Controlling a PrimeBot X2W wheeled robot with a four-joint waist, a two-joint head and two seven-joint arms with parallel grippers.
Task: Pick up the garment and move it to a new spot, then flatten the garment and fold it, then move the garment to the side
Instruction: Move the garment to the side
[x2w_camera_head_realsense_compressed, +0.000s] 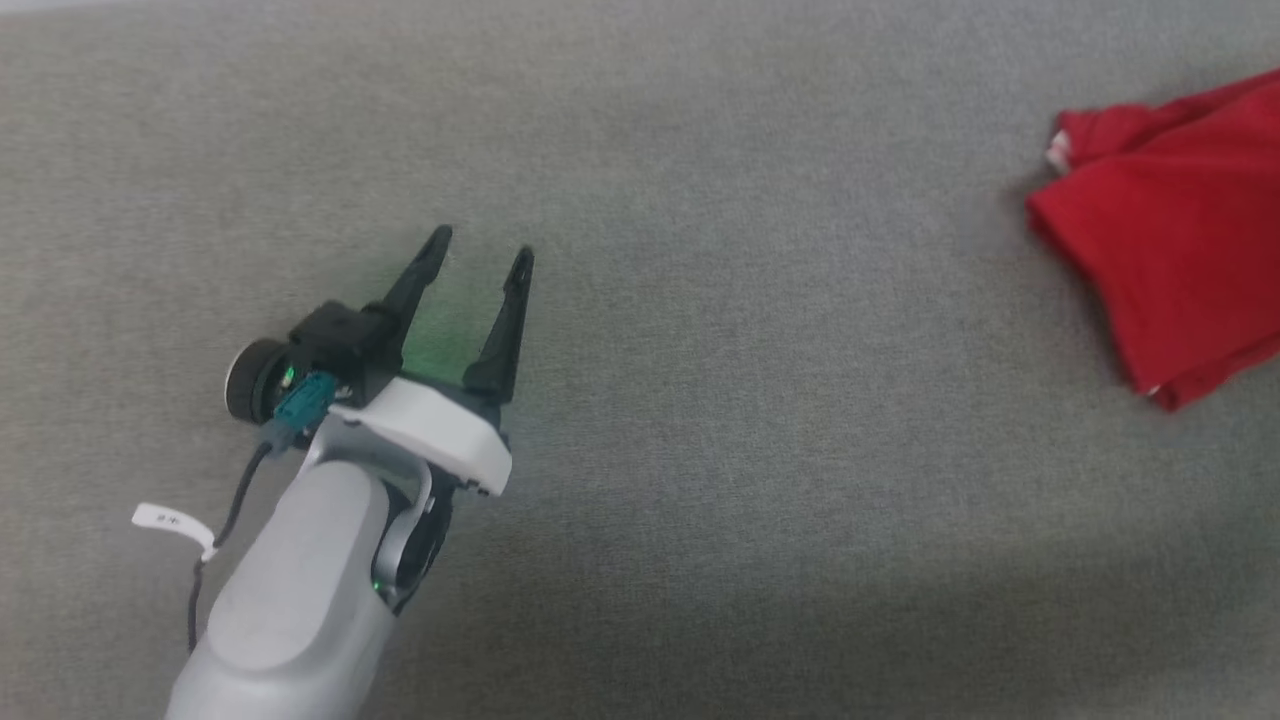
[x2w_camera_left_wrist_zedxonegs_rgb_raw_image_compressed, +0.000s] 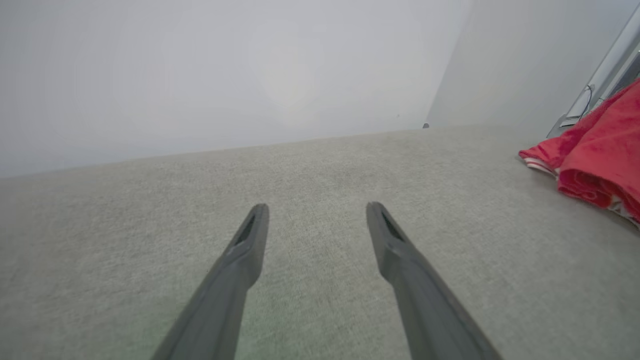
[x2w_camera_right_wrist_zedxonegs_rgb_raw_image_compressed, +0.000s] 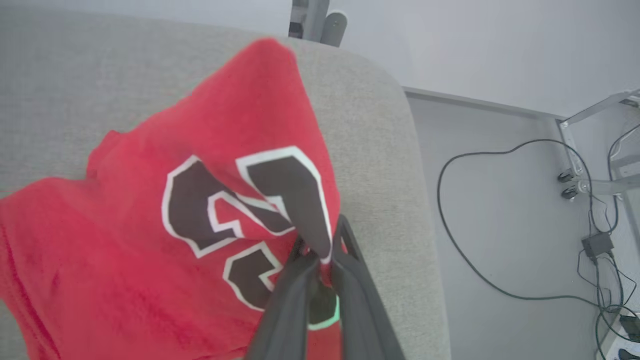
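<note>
**Right gripper (x2w_camera_right_wrist_zedxonegs_rgb_raw_image_compressed: 322, 245) pinches garment (x2w_camera_right_wrist_zedxonegs_rgb_raw_image_compressed: 150, 210)**

Head view: left gripper (x2w_camera_head_realsense_compressed: 481, 244) spread and empty, garment well to its right. Left wrist view: garment again off to its right. Right wrist view: jaws clamped on cloth at the 23, likely to carry it.

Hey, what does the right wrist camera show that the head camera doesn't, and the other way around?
Right wrist view's own: the right gripper shut on the red jersey shirt at its black white-outlined number, and the pale floor beyond the surface's edge. Head view's own: the open left gripper, holding nothing, over the grey fabric surface. Shared: the red shirt and that grey surface.
</note>
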